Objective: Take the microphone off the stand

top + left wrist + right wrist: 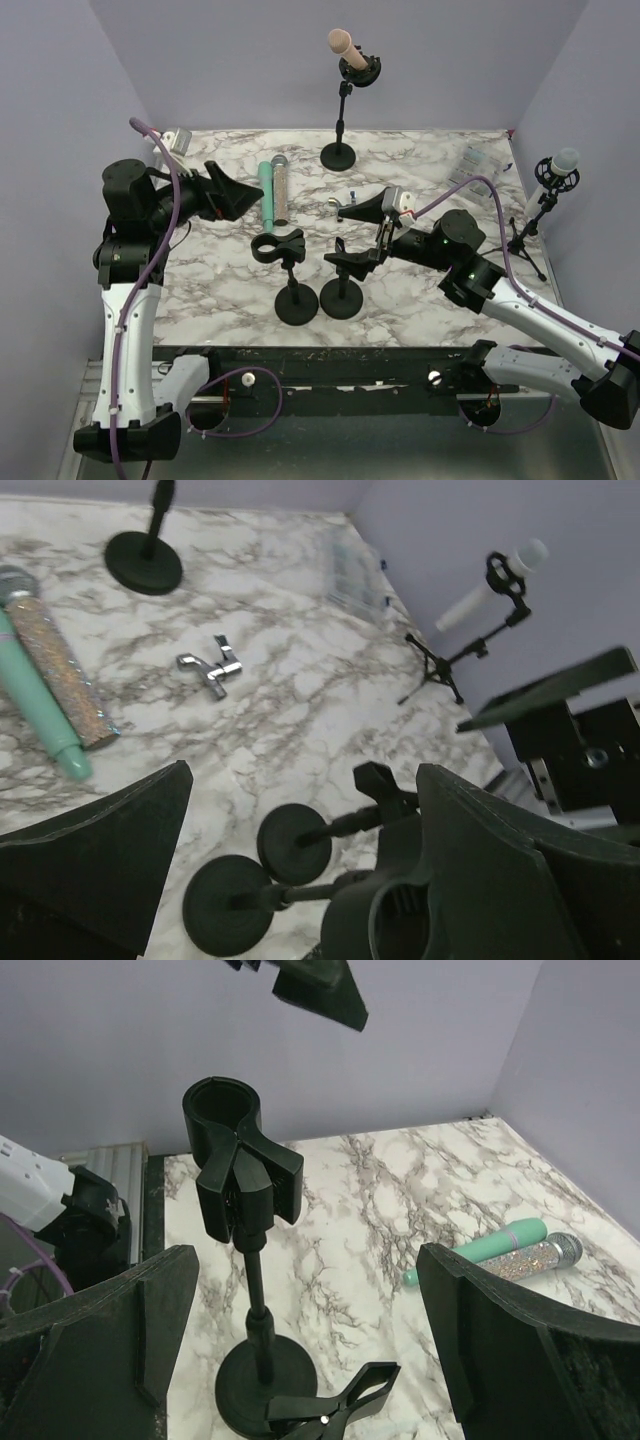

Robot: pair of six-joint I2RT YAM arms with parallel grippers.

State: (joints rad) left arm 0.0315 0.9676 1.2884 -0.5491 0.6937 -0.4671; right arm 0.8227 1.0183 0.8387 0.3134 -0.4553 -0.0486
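A pink microphone sits in a tall stand at the back. A white microphone sits in a tripod stand at the right, also in the left wrist view. Two empty black stands stand at the front middle. My left gripper is open and empty, to their left. My right gripper is open and empty, just right of them. The ring-clip stand is in front of it, beyond its fingers.
A teal microphone and a glitter microphone lie side by side on the marble table. A small metal clip lies near the middle. A clear plastic bag lies at the back right. Purple walls enclose three sides.
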